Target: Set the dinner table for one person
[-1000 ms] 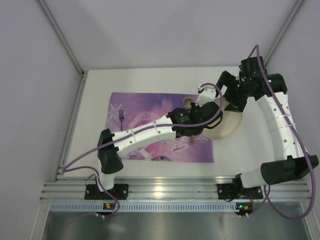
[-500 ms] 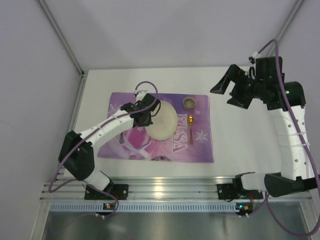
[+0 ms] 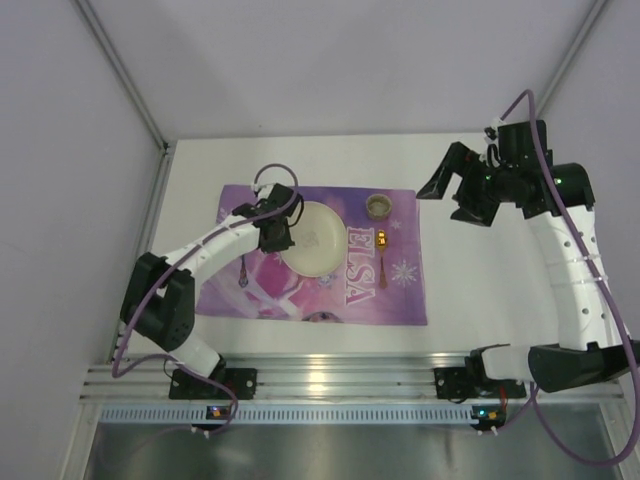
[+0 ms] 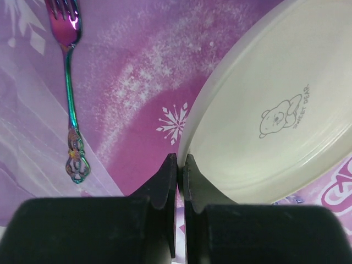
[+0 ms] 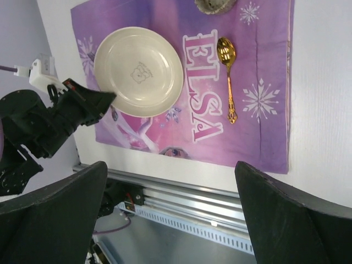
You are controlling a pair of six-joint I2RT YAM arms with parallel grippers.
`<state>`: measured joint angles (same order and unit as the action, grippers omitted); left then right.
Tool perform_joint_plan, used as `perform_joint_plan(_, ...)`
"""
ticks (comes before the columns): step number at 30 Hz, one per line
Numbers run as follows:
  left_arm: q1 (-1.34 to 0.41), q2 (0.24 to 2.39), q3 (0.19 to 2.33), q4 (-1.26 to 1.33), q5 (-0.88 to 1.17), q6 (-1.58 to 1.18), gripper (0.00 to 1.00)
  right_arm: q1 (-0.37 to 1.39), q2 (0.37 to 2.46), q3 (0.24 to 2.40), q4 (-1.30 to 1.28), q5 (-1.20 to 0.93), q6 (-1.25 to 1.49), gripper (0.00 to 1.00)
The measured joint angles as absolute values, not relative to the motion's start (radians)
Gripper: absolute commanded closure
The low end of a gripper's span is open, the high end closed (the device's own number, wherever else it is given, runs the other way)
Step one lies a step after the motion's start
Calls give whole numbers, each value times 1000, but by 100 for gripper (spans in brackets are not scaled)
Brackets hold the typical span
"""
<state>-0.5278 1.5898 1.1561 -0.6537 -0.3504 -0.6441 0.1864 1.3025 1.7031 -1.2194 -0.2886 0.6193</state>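
Sitting pressed together on the plate's rim, left tool (image 4: pixel 180 157), cream plate (image 4: pixel 275 126) just right of it, fork (image 4: pixel 69 82) farther left, right tool (image 5: pixel 170 165) spread wide, empty, above counter (image 5: pixel 324 82)

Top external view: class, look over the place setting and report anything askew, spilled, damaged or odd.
Nothing stands out. The plate lies centred on the placemat, fork to its left and spoon to its right, both lying straight, small cup beyond the spoon. Nothing spilled or broken. The left gripper pinches the plate's rim.
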Motion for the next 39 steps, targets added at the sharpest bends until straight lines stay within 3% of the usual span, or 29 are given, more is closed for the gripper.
perform_joint_plan(4, -513, 1604, 1131, -629, -315, -675, 95, 185, 1300, 1671, -1220, -288, 609, 0)
perform_joint_plan(5, -509, 1604, 1125, -624, -307, -680, 88, 184, 1297, 1663, -1219, -287, 606, 0)
perform_joint_plan(6, -505, 1605, 1119, -621, -302, -684, 75, 180, 1294, 1654, -1220, -287, 602, 0)
perform_joint_plan(9, -498, 1629, 1101, -623, -302, -687, 56, 180, 1285, 1629, -1218, -286, 597, 0)
perform_joint_plan(13, -492, 1706, 1081, -645, -303, -690, 43, 180, 1276, 1596, -1220, -285, 590, 0)
perform_joint_plan(25, -483, 1666, 1127, -715, -323, -679, 39, 178, 1273, 1565, -1215, -271, 556, 0)
perform_joint_plan(33, -482, 1438, 1291, -719, -438, -563, 34, 178, 1269, 1565, -1210, -263, 525, 0)
perform_joint_plan(39, -474, 1201, 1134, -538, -517, -407, 35, 178, 1235, 1566, -1164, -263, 497, 0)
